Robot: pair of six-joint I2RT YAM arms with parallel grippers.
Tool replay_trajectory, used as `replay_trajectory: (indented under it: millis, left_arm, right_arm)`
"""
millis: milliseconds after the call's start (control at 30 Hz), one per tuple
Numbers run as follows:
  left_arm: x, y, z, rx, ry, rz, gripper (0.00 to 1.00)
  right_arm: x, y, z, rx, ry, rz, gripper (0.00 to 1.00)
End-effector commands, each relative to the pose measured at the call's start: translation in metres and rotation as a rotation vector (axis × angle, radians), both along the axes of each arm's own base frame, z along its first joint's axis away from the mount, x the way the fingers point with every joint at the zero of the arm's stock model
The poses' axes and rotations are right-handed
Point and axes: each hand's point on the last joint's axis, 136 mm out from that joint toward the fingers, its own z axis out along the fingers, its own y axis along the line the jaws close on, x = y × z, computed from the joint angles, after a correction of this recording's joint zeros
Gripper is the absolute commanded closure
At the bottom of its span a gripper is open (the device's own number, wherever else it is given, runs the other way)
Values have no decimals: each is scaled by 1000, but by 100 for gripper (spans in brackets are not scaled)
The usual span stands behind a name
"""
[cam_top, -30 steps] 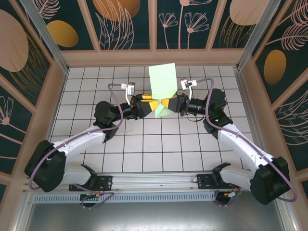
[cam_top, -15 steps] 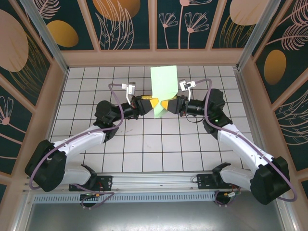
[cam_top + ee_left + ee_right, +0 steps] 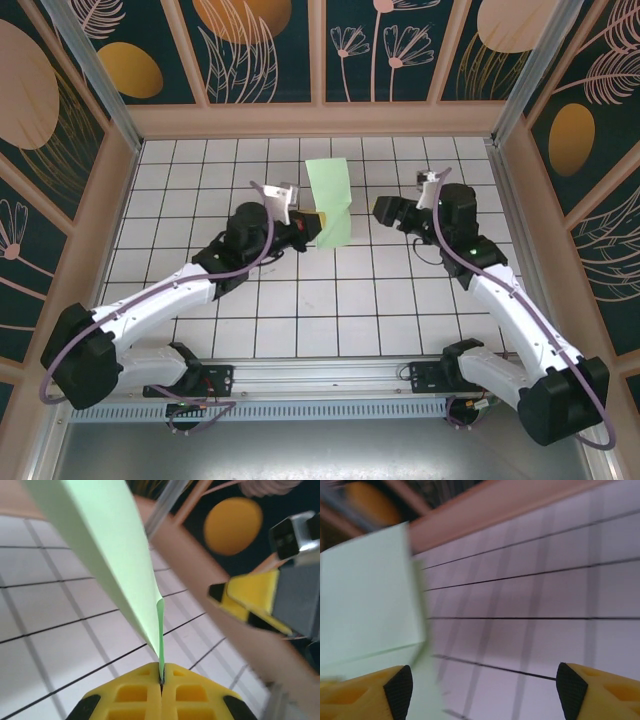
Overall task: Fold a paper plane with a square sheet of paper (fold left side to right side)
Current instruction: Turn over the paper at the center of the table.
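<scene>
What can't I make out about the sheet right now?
Top external: the gripped edge of the square sheet of paper, hidden in the left end effector.
Left wrist: the sheet runs edge-on; creases unreadable, top cut off by the picture edge.
Right wrist: motion blur smears the sheet's edges and creases.

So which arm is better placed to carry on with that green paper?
Probably the left. The left claw is shut on the green paper at its lower edge, holding it up; the right claw is open, apart from it.
</scene>
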Motion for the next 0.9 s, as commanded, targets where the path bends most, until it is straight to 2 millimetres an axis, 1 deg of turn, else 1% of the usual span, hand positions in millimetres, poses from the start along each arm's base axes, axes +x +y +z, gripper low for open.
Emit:
replay_trajectory:
  millis: [0,67,133,267,367,467,533,633,733,767,867]
  left_arm:
    - [5,43,-50,429,41,260,100]
    - [0,50,-63,580,72,349,100]
    - [-5,54,-75,734,83,422,100]
    - [-12,62,-90,1048,80,542,100]
    - [-12,67,-102,1222,78,612,100]
    - [-13,66,-117,1292,103,621,100]
    - [-15,61,-134,1306,138,594,100]
    - [-19,46,-164,1303,201,514,100]
    - [-23,27,-191,1270,268,419,100]
    - [-24,24,-199,1268,290,398,100]
    - [-21,17,-214,1260,347,352,100]
  right_arm:
    - [-1,-89,-44,-292,144,-367,18]
    - [-4,-105,-51,-332,164,-419,18]
    - [-7,-113,-55,-353,173,-450,15]
    - [-8,-116,-56,-347,170,-461,14]
    - [-8,-115,-57,-335,170,-456,14]
    - [-8,-114,-59,-320,173,-449,14]
    - [-8,-113,-59,-315,172,-445,14]
    - [-9,-114,-58,-310,170,-442,14]
    - [-11,-114,-55,-304,161,-440,14]
    - [-12,-115,-55,-304,160,-442,14]
    - [-13,-116,-56,-304,168,-443,14]
